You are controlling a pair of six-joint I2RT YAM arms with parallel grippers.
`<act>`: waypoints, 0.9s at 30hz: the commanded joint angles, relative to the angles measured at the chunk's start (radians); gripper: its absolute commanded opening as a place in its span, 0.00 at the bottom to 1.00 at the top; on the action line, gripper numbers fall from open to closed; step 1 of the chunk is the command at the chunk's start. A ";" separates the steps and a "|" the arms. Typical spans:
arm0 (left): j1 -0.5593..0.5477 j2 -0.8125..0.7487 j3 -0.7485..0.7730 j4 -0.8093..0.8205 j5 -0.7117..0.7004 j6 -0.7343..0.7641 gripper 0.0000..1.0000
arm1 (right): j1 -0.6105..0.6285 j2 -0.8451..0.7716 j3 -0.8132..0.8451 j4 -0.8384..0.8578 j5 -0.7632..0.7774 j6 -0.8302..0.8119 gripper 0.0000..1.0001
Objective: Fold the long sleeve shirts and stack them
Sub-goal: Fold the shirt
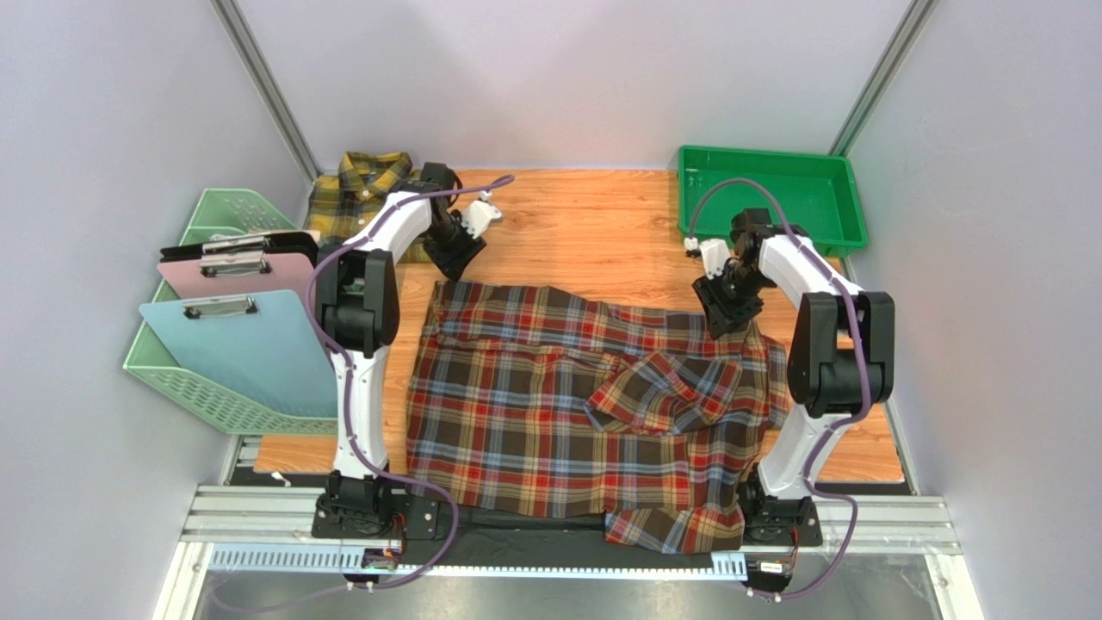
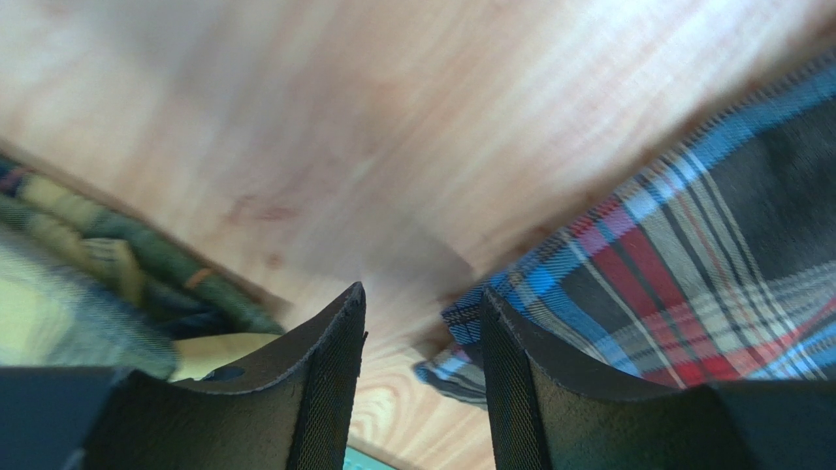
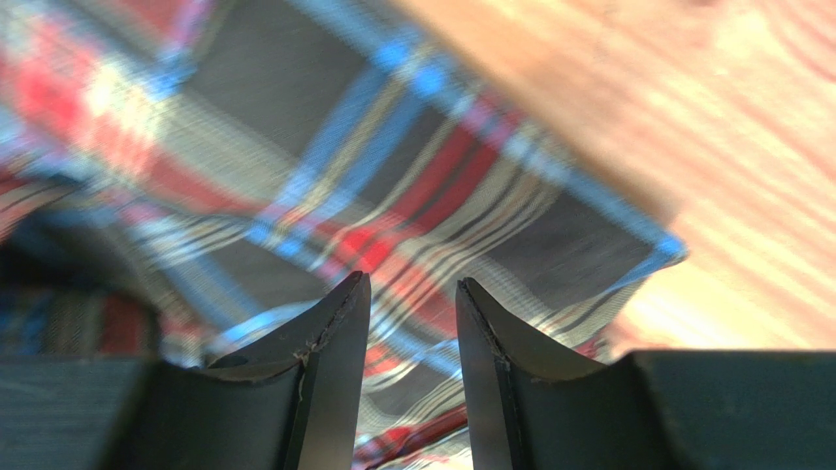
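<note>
Hovering at the far corners of a red, brown and navy plaid flannel shirt [image 1: 543,413] spread across the wooden table [image 1: 582,233], the left gripper [image 2: 422,299] and right gripper [image 3: 412,284] both show fingers parted; a yellow and dark green plaid shirt [image 1: 362,187] lies folded at far left.

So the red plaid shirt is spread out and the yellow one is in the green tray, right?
No: the top view shows the yellow shirt at the back left, not in the green tray. The red shirt is spread out.
</note>
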 commanded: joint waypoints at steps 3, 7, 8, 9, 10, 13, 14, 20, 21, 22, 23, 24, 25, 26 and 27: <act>-0.012 -0.038 -0.064 -0.077 -0.016 0.054 0.49 | -0.030 0.063 -0.004 0.108 0.149 0.028 0.41; -0.011 -0.032 -0.070 -0.100 -0.027 0.074 0.33 | -0.047 0.080 -0.035 0.131 0.178 0.019 0.41; -0.011 -0.023 -0.066 -0.104 -0.041 0.079 0.25 | -0.056 0.084 -0.041 0.136 0.185 0.018 0.41; -0.009 -0.014 -0.055 -0.126 -0.047 0.085 0.12 | -0.061 0.093 -0.043 0.145 0.190 0.015 0.41; -0.009 -0.005 -0.026 -0.135 -0.053 0.085 0.07 | -0.065 0.098 -0.043 0.150 0.198 0.015 0.41; 0.002 0.015 0.041 -0.132 -0.076 0.044 0.00 | -0.082 0.116 -0.035 0.158 0.202 0.015 0.40; 0.008 0.009 0.060 -0.130 -0.046 0.033 0.00 | -0.087 0.118 -0.032 0.161 0.202 0.016 0.40; 0.028 -0.046 0.157 -0.152 0.101 -0.010 0.11 | -0.090 0.109 -0.024 0.170 0.189 0.024 0.40; 0.028 -0.049 0.164 -0.184 0.124 -0.007 0.22 | -0.090 0.109 -0.015 0.170 0.179 0.031 0.40; 0.026 -0.046 0.171 -0.201 0.152 -0.007 0.26 | -0.088 0.109 -0.010 0.170 0.176 0.035 0.40; 0.025 -0.041 0.174 -0.230 0.155 -0.007 0.31 | -0.090 0.110 -0.007 0.168 0.175 0.036 0.40; 0.023 -0.035 0.174 -0.242 0.155 -0.004 0.33 | -0.090 0.112 -0.001 0.168 0.173 0.036 0.40; 0.023 -0.025 0.169 -0.250 0.152 -0.004 0.35 | -0.090 0.115 0.002 0.170 0.173 0.036 0.40; 0.023 -0.017 0.163 -0.245 0.142 -0.005 0.36 | -0.090 0.118 0.003 0.173 0.175 0.035 0.40; 0.023 -0.009 0.152 -0.242 0.131 -0.013 0.37 | -0.088 0.123 0.006 0.173 0.181 0.033 0.41</act>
